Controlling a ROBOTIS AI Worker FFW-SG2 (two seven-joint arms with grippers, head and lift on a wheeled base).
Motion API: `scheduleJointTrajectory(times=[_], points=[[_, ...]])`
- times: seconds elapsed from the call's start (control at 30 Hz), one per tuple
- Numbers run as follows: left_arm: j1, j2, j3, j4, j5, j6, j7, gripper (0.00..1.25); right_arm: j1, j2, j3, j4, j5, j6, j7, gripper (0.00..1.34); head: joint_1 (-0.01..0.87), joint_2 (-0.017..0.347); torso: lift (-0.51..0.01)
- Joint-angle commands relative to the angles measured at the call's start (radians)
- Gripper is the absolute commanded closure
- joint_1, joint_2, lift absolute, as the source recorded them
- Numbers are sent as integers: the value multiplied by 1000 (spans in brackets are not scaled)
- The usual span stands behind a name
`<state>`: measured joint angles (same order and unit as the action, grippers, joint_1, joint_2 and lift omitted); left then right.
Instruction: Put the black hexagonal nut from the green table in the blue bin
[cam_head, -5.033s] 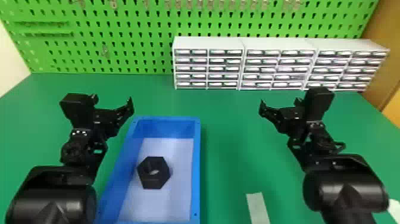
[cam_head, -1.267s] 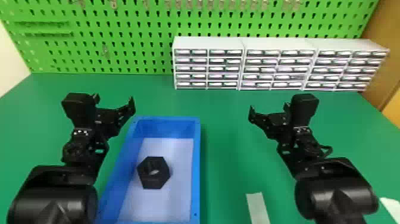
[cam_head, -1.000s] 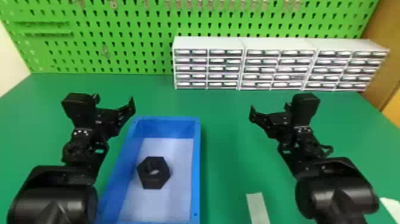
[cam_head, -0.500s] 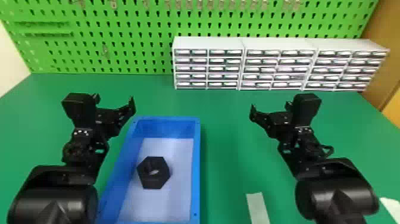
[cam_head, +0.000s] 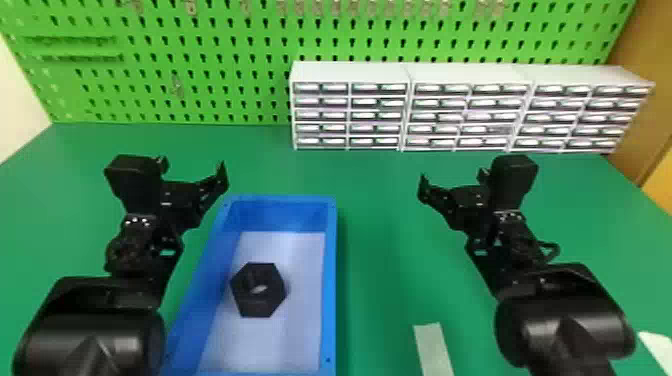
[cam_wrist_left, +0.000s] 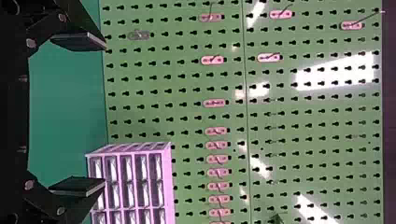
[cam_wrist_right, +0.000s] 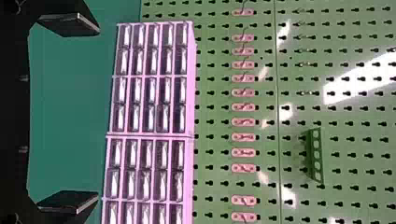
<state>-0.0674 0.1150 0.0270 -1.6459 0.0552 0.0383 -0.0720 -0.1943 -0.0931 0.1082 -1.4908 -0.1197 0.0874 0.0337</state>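
In the head view the black hexagonal nut (cam_head: 258, 290) lies flat inside the blue bin (cam_head: 331, 280), on its pale floor, touching neither gripper. My left gripper (cam_head: 220, 177) is over the green table (cam_head: 380, 210), just beyond the bin's far left corner. Well to the right of the bin, my right gripper (cam_head: 425, 187) hangs over the table. Wide apart and empty are the fingers of the left gripper (cam_wrist_left: 79, 114) in the left wrist view. In the right wrist view the right gripper (cam_wrist_right: 70, 113) also stands open with nothing between its fingers.
White drawer cabinets (cam_head: 350, 72) line the table's back right, before a green pegboard (cam_head: 200, 95). A pale strip (cam_head: 433, 350) lies on the table right of the bin; another pale piece (cam_head: 659, 350) is at the right edge.
Since the earliest frame the right arm has shifted a little to the left and toward the robot, then kept still. The left arm has barely moved; the nut and bin are unchanged.
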Motion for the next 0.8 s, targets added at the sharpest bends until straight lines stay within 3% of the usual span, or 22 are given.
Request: scheduleJointTrajectory(times=[0.0, 0.77], points=[[0, 0, -1, 0, 0, 0, 0, 242, 0, 1, 1, 1, 0, 0, 0, 68, 686, 52, -97], [0, 0, -9, 0, -8, 0, 0, 242, 0, 1, -4, 1, 0, 0, 0, 68, 686, 52, -97]])
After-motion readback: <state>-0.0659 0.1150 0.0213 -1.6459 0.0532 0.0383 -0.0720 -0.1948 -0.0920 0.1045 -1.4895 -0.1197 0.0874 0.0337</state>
